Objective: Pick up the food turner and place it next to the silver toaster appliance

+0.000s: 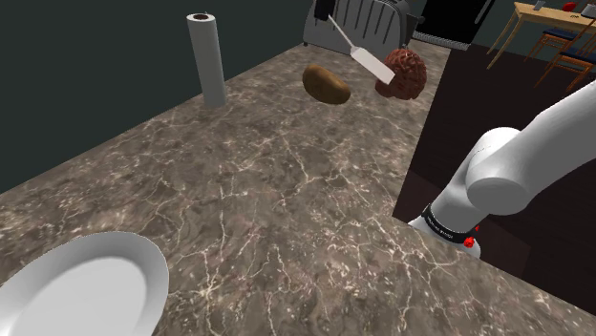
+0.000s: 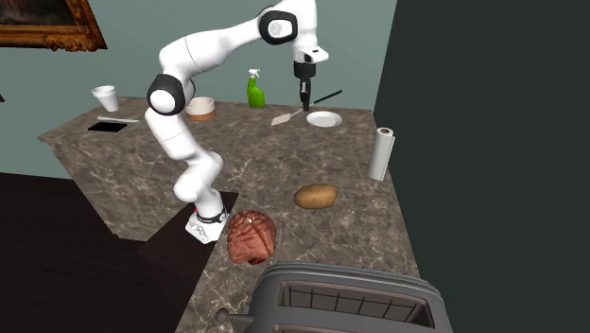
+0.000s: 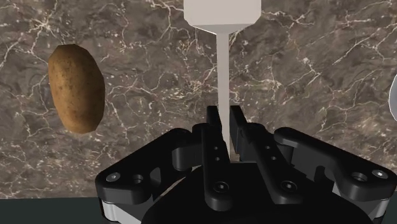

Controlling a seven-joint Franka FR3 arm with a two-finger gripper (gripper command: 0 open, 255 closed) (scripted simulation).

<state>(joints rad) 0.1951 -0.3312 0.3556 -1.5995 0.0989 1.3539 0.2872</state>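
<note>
Your hand (image 3: 224, 119) is clamped on the thin shaft of the food turner (image 3: 223, 63). It grips partway along, likely so neither end outweighs the other and the tool doesn't swing in transit. You're carrying it high above the tabletop (image 1: 287, 191), with the potato (image 3: 76, 88) below and to one side, well short of the toaster (image 1: 368, 19). The turner is pale, with a broad flat blade, a slim stem and a black handle, and is tilted blade-down.

You are looking at one turner (image 1: 368, 62), one potato (image 1: 327, 84), one reddish-brown lump (image 1: 405, 74), one toaster (image 1: 377, 21), one paper towel roll (image 1: 206, 59), one white plate (image 1: 86, 286), one bowl (image 2: 199, 109), one green spray bottle (image 2: 254, 93) and one cup (image 2: 106, 98).
</note>
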